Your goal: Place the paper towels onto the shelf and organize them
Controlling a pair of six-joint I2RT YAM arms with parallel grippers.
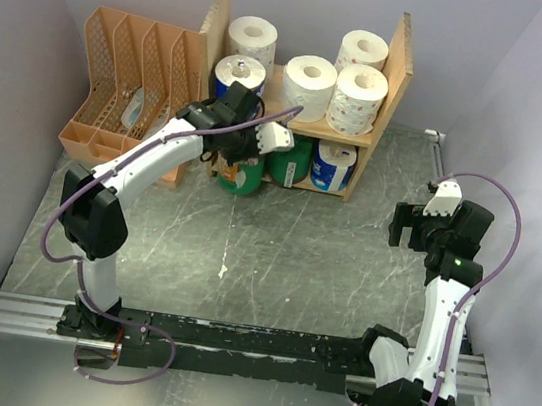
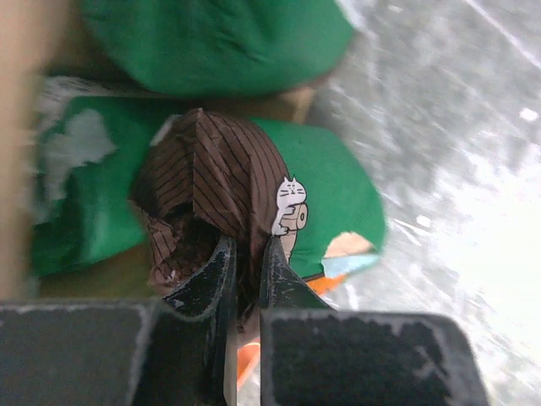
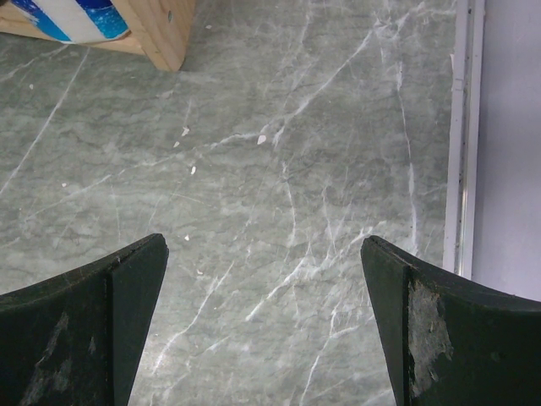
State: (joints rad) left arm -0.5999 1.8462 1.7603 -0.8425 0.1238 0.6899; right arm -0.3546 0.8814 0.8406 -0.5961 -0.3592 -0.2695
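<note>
With the light wooden shelf (image 1: 401, 70) nearly filled, the left hand (image 2: 245, 254) clamps a green-wrapped paper roll (image 2: 211, 178) at its lower tier; the right hand (image 3: 262, 254) gapes empty.

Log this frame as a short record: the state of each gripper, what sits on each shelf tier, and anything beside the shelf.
left gripper: shut on a green-wrapped roll, at the left end of the lower tier of the shelf
right gripper: open, empty, above the table
upper tier: four white rolls, one blue-wrapped roll at left
lower tier: green-wrapped rolls, blue-and-white roll at right
beside shelf: peach file organizer, on its left
</note>
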